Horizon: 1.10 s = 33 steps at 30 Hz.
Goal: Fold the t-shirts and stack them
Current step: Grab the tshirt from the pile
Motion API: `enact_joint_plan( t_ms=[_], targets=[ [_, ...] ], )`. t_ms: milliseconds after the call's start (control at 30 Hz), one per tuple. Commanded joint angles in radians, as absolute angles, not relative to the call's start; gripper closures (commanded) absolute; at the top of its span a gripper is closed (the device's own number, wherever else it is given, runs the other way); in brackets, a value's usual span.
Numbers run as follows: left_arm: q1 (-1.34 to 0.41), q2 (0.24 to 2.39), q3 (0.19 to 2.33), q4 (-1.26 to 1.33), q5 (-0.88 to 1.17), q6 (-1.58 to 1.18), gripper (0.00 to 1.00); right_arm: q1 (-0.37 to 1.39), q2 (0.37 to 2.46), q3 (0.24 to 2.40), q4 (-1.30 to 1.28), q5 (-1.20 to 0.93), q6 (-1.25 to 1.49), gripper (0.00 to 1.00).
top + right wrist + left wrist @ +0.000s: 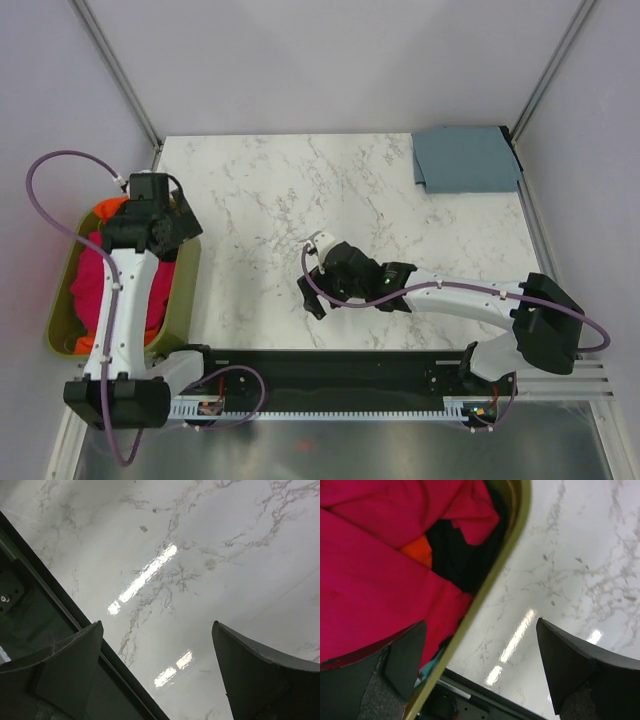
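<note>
The left gripper (479, 630), jaws spread wide and holding nothing, hangs astride the rim of an olive bin (187, 285) at the table's (270, 190) 9 o'clock edge. One finger is over the red t-shirt (88, 280), the other over bare marble. The red shirt lies crumpled in the bin on top of an orange cloth (417, 550) and something black (455, 555).

At the table's 1 o'clock corner, well apart from the bin, the blue-grey t-shirt (465, 160) lies flat as a neat rectangle, apparently already folded. The right gripper (156, 625), also wide open and empty, hovers over the marble toward 6 o'clock, near the black base rail (330, 375).

The step in hand looks like fetching the red shirt. The next move would call for the left gripper to shift toward 9 o'clock, fully over the bin. It would then drop and pinch only the red cloth, leaving the layers beneath, and lift it clear of the rim toward the table's middle.
</note>
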<state>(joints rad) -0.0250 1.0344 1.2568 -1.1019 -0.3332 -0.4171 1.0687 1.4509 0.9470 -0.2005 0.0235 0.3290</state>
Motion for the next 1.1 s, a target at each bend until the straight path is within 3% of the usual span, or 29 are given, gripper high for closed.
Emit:
enact_joint_plan(
  t_ms=[0,267,533,633,667,733,833,900,1067],
  targets=[
    [0.144,1.115,1.293,-0.979,-0.341,-0.359,0.04,1.066,1.44,0.914,-0.183,0.022,0.33,0.02],
    [0.394,1.392,1.318,-0.866,-0.307,-0.406,0.12,1.066,1.44,0.887,-0.17,0.003,0.311,0.02],
    [0.446,1.548,1.321,-0.801,-0.348,-0.426,0.2,1.062,1.447,0.876,-0.184,-0.069,0.291,0.02],
    [0.454,1.562,1.353,-0.796,-0.322,-0.434,0.36,1.062,1.439,0.861,-0.18,-0.071,0.31,0.02],
    [0.453,1.554,1.361,-0.795,-0.312,-0.437,0.52,1.063,1.437,0.856,-0.179,-0.069,0.313,0.02],
    [0.453,1.533,1.387,-0.792,-0.302,-0.436,0.66,1.063,1.44,0.844,-0.17,-0.066,0.328,0.02],
    [0.443,1.481,1.423,-0.796,-0.295,-0.431,0.75,1.063,1.46,0.833,-0.158,-0.08,0.35,0.02],
    [0.439,1.448,1.446,-0.798,-0.293,-0.426,0.95,1.062,1.474,0.831,-0.15,-0.086,0.359,0.02],
    [0.425,1.346,1.48,-0.813,-0.243,-0.422,0.98,1.062,1.485,0.844,-0.149,-0.107,0.37,0.02]
  ],
)
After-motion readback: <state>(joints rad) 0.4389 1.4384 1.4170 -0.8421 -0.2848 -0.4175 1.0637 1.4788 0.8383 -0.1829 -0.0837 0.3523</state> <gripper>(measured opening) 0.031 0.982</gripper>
